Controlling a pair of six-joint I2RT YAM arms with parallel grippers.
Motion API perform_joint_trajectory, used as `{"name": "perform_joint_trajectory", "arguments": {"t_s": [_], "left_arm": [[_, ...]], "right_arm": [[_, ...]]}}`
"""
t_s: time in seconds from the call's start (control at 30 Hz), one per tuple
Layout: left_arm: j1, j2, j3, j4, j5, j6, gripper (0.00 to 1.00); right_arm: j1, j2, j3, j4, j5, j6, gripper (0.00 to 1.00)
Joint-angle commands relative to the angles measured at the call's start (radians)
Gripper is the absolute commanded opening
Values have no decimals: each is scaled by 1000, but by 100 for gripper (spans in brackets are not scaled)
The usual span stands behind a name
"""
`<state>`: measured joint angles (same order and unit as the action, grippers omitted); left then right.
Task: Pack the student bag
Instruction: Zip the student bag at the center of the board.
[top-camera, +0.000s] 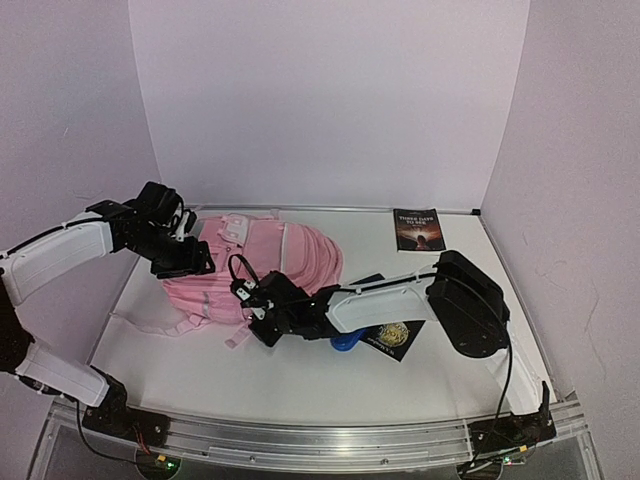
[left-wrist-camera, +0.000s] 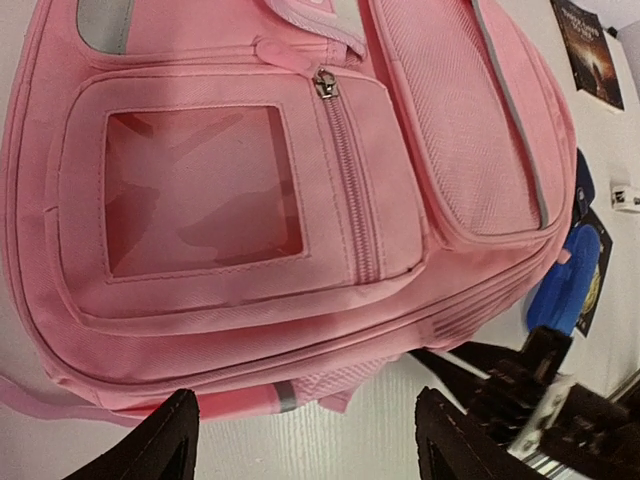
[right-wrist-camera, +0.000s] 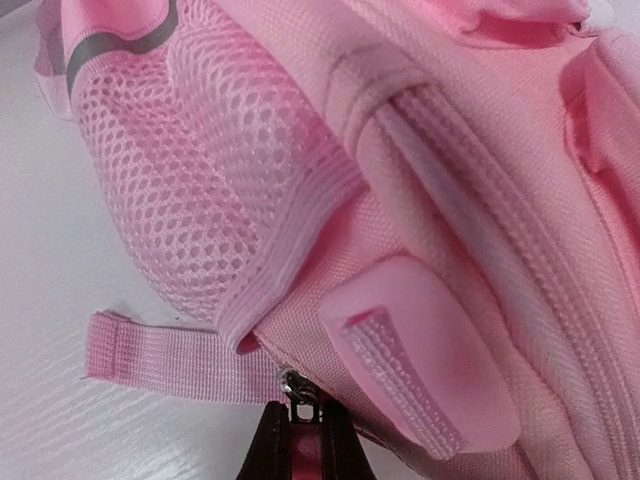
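Right gripper (right-wrist-camera: 297, 425) nipping zip (right-wrist-camera: 297, 384), one student bag (top-camera: 285, 255)

dark book (top-camera: 419, 229), blue object (top-camera: 345, 342), black booklet (top-camera: 396, 338)

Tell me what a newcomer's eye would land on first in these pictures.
The large soft pink fabric backpack lies across the middle of the white table, dwarfing everything else. The right gripper is pinched shut on a small metal zip pull at the bag's near edge, while the left gripper hangs open above its front pocket.
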<state>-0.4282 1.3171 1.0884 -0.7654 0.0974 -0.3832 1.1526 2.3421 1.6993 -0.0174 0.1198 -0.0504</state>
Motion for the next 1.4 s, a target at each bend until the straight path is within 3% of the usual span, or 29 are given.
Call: {"name": "perform_joint_trajectory", "arguments": {"t_s": [0.0, 0.27, 0.43, 0.57, 0.87, 1.1, 1.37], "left_arm": [[-2, -45, 35, -49, -11, 205, 74], [-69, -243, -99, 16, 15, 538, 76], [-126, -263, -171, 30, -32, 693, 75], [-177, -231, -212, 91, -142, 798, 72], [-185, -118, -231, 290, -208, 946, 67], [-188, 32, -200, 285, -217, 969, 64], [-187, 60, -215, 325, -421, 1015, 15]], "right_arm": [[-22, -122, -23, -15, -110, -20, 0], [-104, -117, -27, -26, -277, 26, 0], [-115, -115, -16, -24, -357, 72, 0], [-120, -109, -9, -26, -398, 106, 0], [-132, -114, -10, -30, -439, 138, 0], [-142, -119, -7, -29, -451, 152, 0], [-176, -162, -68, -39, -460, 149, 0]]}}
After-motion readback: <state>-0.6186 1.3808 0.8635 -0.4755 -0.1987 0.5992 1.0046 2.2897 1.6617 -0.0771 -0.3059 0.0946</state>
